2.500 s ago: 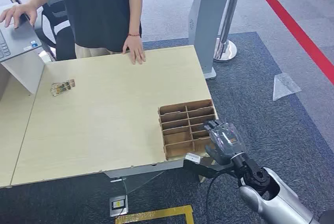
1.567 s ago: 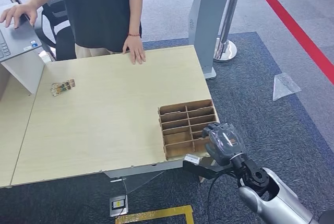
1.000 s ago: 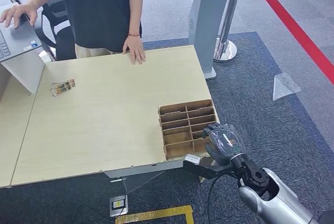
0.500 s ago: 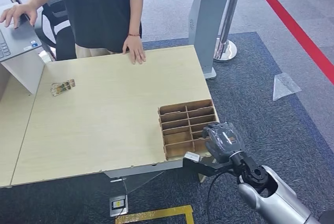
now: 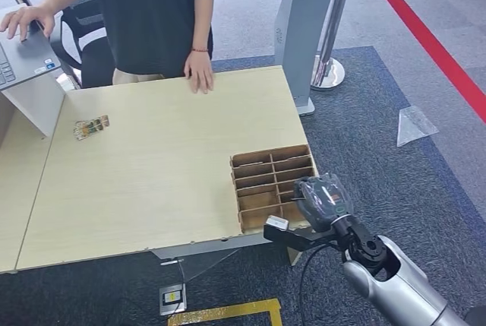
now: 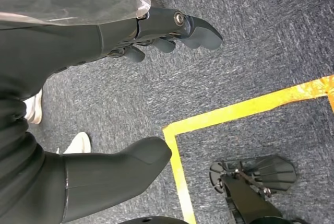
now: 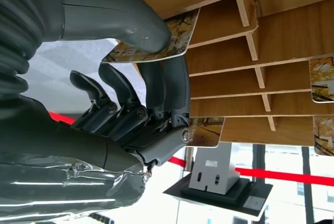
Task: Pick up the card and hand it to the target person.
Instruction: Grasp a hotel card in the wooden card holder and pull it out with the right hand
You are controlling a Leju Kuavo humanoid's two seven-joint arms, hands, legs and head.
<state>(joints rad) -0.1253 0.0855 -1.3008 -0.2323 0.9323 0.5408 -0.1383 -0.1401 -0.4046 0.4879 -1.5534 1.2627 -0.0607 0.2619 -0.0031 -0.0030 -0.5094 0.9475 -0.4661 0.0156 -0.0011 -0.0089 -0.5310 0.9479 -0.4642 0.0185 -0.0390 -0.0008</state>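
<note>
The right hand pinches one card between its thumb and fingers at the near right corner of the wooden divider box on the counter, with three more cards sticking out of other slots in the right wrist view. The left hand hangs over the carpet with its thumb and fingers apart, holding nothing. Since 2.5 s ago the right hand has shifted slightly left against the box, and the one person has leaned a little rightward, one hand on the counter's far edge.
</note>
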